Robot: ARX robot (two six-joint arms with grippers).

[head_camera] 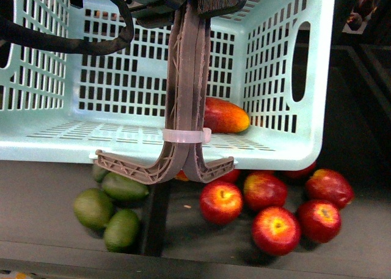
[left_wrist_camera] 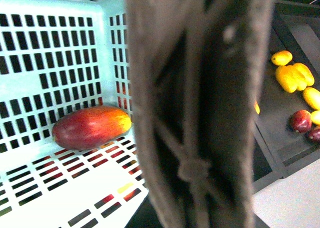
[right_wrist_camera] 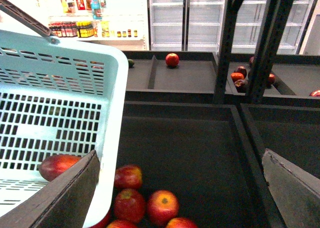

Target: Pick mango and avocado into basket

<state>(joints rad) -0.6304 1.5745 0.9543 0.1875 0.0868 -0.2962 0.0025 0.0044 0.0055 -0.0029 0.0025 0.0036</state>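
Right now, from the front, the basket (head_camera: 287,151) is hanging above the shelf bins, the left gripper's fingers crossing the middle of the picture. The mango (head_camera: 226,116) is already lying inside on the slotted floor, near the far right corner. The avocado (head_camera: 121,230) is sitting below the basket's near rim, on the left, beside three more green fruits (head_camera: 125,186). Its long axis is running roughly left to right with a slight tilt. A divider (head_camera: 153,221) is separating it from the apples (head_camera: 275,230). Only the left gripper is showing here.

From the left wrist, the gripper's finger is filling the frame, blurred and very close. The left gripper is clamping the basket. The mango is lying in the basket's corner behind it.

From the right wrist, the right gripper (right_wrist_camera: 180,154) is hanging spread wide and empty over the apple bin, just beside the basket's wall. No avocado is showing between its fingers. Judging by the front view, that fruit is lying to its left, across the divider and partly under the basket's edge, so the right arm is looking like the free one to reach.
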